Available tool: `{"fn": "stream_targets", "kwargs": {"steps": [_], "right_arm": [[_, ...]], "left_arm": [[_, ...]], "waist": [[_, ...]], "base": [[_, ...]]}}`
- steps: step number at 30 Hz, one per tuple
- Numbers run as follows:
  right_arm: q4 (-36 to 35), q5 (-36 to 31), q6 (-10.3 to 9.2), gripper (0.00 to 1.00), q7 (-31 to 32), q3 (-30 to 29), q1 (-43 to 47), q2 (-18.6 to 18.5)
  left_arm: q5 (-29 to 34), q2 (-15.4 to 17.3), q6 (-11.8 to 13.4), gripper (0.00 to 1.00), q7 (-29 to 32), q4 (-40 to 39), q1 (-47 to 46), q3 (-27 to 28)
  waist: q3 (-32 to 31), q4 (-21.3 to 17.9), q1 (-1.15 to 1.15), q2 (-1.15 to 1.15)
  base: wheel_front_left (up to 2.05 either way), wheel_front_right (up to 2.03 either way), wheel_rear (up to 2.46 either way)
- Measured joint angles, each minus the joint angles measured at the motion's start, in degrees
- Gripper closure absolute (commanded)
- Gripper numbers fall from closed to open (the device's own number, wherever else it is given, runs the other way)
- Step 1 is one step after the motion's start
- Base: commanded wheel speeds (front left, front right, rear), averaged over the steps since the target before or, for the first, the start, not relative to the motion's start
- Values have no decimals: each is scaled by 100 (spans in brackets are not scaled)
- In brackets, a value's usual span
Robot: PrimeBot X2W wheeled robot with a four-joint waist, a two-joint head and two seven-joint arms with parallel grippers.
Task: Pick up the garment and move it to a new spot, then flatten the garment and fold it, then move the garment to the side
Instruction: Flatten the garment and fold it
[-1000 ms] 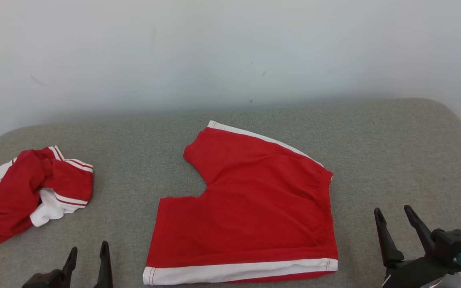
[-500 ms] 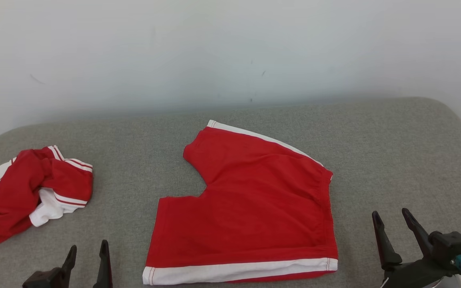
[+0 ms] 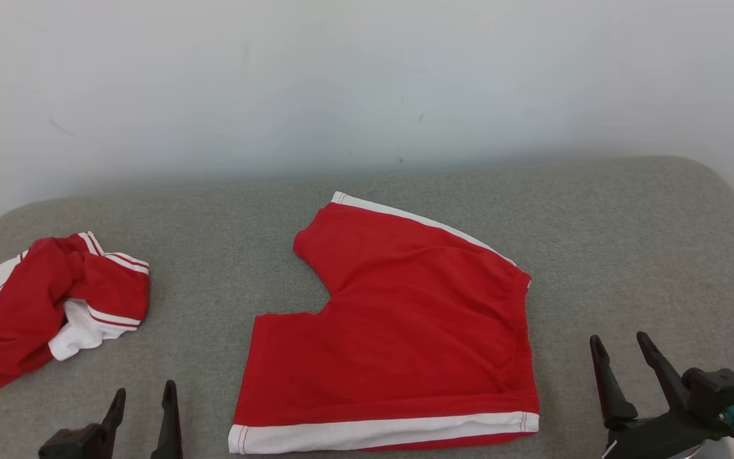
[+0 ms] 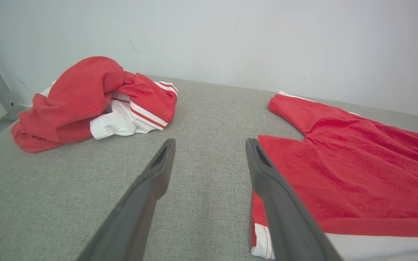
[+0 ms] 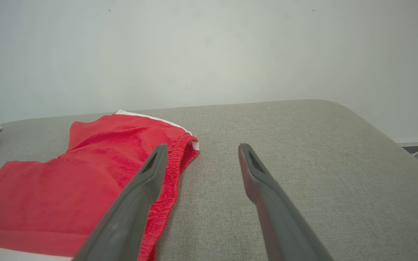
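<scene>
A pale wall (image 3: pixel 367 76) rises behind the red shorts (image 3: pixel 399 331), which lie spread flat on a grey padded table (image 3: pixel 628 242). The plain red leg hems point to the robot's left and the gathered waistband to its right. One white side stripe runs along the near edge and the other along the far edge.

Well to the left of the shorts, with bare grey fabric between them, sits a crumpled garment (image 3: pixel 42 306) of red and white cloth, bunched into a heap.

Just right of the shorts' waistband, near their front corner, the right gripper (image 3: pixel 617 338) stands with its two dark fingers spread wide and nothing between them. In the head view a strip of grey table separates it from the cloth.

Left of the shorts' near hem corner, the left gripper (image 3: pixel 144 389) is likewise parted to its full width and empty. It sits between the shorts and the crumpled heap, closer to the shorts. In its own wrist view one finger overlaps the hem corner, but the head view shows a gap. Whether either gripper's fingertips rest on the table cannot be told.
</scene>
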Motion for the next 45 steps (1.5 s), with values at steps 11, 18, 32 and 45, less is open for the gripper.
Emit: {"fn": "stream_targets", "kwargs": {"steps": [11,18,32,45], "right_arm": [[-16,181,348,0,653,480,-5,16],[368,93,499,0,1341,1013,-209,26],[1114,110,547,0,1849,1206,-694,353],[1363,288,709,100,1837,1149,-816,457]], "left_arm": [[-75,-21,-446,0,517,67,-10,-495],[-263,-87,-766,0,892,489,-112,-773],[-401,-289,-935,0,1201,1463,-641,-790],[-337,-308,-909,100,1126,1756,-873,-831]], "waist": [[82,60,0,0],[251,72,0,0],[524,85,0,0],[555,68,0,0]], "base": [[0,0,0],[0,0,0],[0,0,0],[0,0,0]]}}
